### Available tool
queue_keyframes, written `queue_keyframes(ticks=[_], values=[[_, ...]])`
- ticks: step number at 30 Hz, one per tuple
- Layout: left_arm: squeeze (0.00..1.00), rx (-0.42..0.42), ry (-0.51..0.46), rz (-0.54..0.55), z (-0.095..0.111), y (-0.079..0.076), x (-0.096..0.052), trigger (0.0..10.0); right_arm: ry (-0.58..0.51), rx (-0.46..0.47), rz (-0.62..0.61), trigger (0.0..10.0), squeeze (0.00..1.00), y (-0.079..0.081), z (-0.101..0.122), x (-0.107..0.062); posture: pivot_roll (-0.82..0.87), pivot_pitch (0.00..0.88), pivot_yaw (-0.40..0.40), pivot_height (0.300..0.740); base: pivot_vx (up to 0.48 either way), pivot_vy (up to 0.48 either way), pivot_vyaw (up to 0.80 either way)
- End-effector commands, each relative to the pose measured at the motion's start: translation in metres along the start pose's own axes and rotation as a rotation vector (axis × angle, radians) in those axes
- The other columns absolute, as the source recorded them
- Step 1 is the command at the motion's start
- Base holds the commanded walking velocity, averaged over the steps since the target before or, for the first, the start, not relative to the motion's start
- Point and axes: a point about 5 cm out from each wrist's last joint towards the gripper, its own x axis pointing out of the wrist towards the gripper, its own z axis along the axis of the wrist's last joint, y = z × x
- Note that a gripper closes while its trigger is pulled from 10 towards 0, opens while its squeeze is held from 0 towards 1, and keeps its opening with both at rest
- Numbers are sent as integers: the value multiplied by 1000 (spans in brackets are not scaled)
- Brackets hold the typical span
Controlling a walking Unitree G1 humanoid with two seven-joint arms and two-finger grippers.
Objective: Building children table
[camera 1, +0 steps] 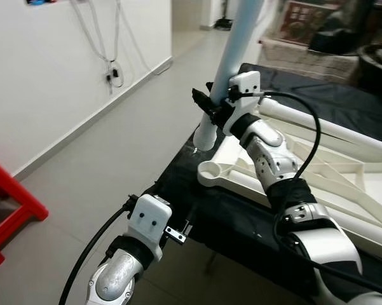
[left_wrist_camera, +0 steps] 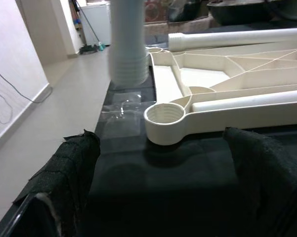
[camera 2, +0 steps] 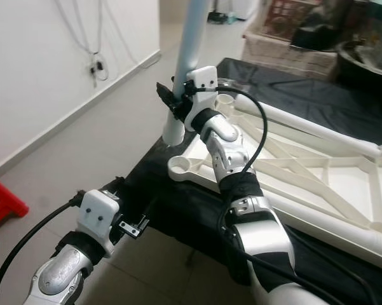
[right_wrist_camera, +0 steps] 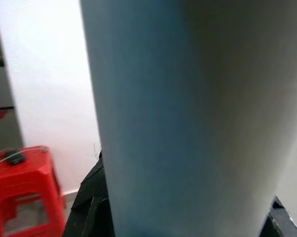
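A cream children's table top (camera 1: 343, 184) lies upside down on a black-covered platform (camera 1: 241, 222). Its near corner has an empty round socket (camera 1: 211, 170). My right gripper (camera 1: 210, 105) is shut on a white table leg (camera 1: 232, 57), holding it nearly upright. The leg's lower end hangs just above the platform, beside and behind that socket. In the right wrist view the leg (right_wrist_camera: 188, 118) sits close between the fingers. My left gripper (left_wrist_camera: 163, 197) stands open at the platform's near edge, facing the socket (left_wrist_camera: 164, 116), with nothing between its fingers (left_wrist_camera: 69, 168). Two more legs (left_wrist_camera: 237, 39) lie on the top.
A red plastic stool (camera 1: 6, 210) stands on the tiled floor at the left. A white wall with hanging cables (camera 1: 111, 63) runs along the left side. Boxes and dark clutter (camera 1: 318, 32) crowd the far end behind the platform.
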Motion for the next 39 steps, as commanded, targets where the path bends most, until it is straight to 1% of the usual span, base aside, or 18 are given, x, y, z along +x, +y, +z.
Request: queue_keyframes(ticks=[1,3,4,7,8,10,12,16,18,20,24,25,26,28,30,34,39], values=[[0,-21,-14,-38,6,-8,-2,10000,-11,-16,74,10000,0,-2,9,2,107,151,-68,740,0,0,0],[0,-22,-15,-44,8,-10,-3,10000,1,-17,110,10000,0,-3,9,2,108,153,-69,740,0,0,0],[0,-25,-14,-47,9,-12,-4,10000,14,-18,138,10000,0,-3,8,2,110,170,-72,740,0,0,0],[0,-27,-12,-49,9,-12,-5,10000,24,-17,157,10000,0,-3,7,2,110,170,-72,740,0,0,0],[0,-36,-4,-50,10,-15,-8,10000,73,-23,224,10000,0,-4,3,0,111,192,-76,740,0,0,0],[0,-36,-4,-50,10,-15,-8,10000,73,-23,224,10000,0,-4,3,0,111,192,-76,740,0,0,0],[0,-43,5,-50,10,-16,-11,10000,113,-20,262,10000,0,-7,1,-2,117,210,-79,740,0,0,0],[0,-51,12,-52,13,-19,-15,10000,144,-27,287,10000,0,-13,0,-6,118,229,-80,740,0,0,0],[0,-53,13,-53,13,-19,-15,10000,150,-26,290,10000,0,-14,0,-7,118,229,-80,740,0,0,0],[0,-57,18,-52,14,-20,-16,10000,154,-6,326,10000,0,-16,0,-10,122,238,-79,740,0,0,0],[0,-58,22,-51,14,-20,-17,10000,155,5,358,10000,0,-17,1,-12,124,242,-79,740,0,0,0],[0,-58,24,-50,15,-20,-17,10000,162,17,397,10000,0,-16,1,-14,131,250,-74,740,0,0,0],[0,-58,24,-50,15,-20,-17,10000,162,17,397,10000,0,-16,1,-14,131,250,-74,740,0,0,0],[0,-60,31,-46,16,-20,-19,10000,171,36,463,10000,0,-15,2,-16,139,254,-73,740,0,0,0],[0,-60,34,-44,16,-20,-20,10000,171,36,484,10000,0,-16,4,-16,143,256,-71,740,0,0,0],[0,-59,41,-43,17,-20,-23,10000,169,30,485,10000,0,-19,7,-16,154,256,-71,740,0,0,0],[0,-57,50,-43,18,-20,-26,10000,157,-5,430,10000,0,-24,12,-16,160,256,-71,740,0,0,0]])
